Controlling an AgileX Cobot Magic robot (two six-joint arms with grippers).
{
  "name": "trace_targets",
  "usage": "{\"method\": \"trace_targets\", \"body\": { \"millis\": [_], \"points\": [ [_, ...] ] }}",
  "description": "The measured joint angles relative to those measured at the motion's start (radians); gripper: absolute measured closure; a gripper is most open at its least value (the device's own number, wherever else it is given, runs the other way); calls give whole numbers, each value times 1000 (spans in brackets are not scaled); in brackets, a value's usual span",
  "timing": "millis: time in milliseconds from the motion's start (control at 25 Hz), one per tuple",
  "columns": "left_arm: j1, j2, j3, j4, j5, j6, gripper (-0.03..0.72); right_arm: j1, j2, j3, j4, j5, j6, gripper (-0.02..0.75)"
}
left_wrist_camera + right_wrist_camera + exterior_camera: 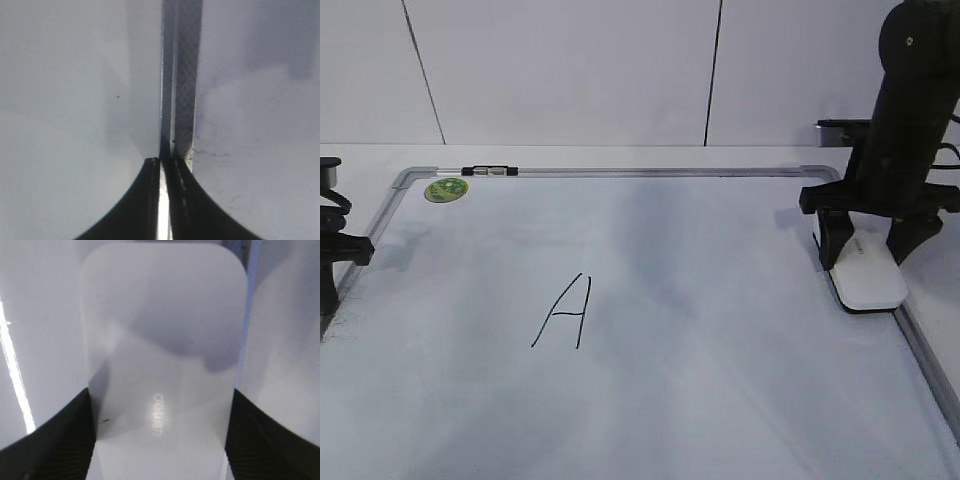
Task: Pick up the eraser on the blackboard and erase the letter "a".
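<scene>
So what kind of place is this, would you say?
Probably a lab or test room: a whiteboard lies flat on a white table, plain panelled walls behind, and robot arms work over it, one gripper astride an eraser.

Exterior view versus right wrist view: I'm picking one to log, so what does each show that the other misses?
Only the exterior view shows the handwritten letter, the green sticker and the left end effector at the board's left edge. Only the right wrist view shows the small lettering on the eraser. Both show the right end effector straddling the eraser on the blackboard.

Soft, even light; wrist views blurry, with streaks of glare.
</scene>
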Motion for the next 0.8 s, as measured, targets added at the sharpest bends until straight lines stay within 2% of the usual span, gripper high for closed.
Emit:
{"method": "trace_targets", "body": {
  "millis": [800],
  "points": [
    [0,0,0,0,0,0,676,0,38,-7,11,2,-38,160]
  ]
}}
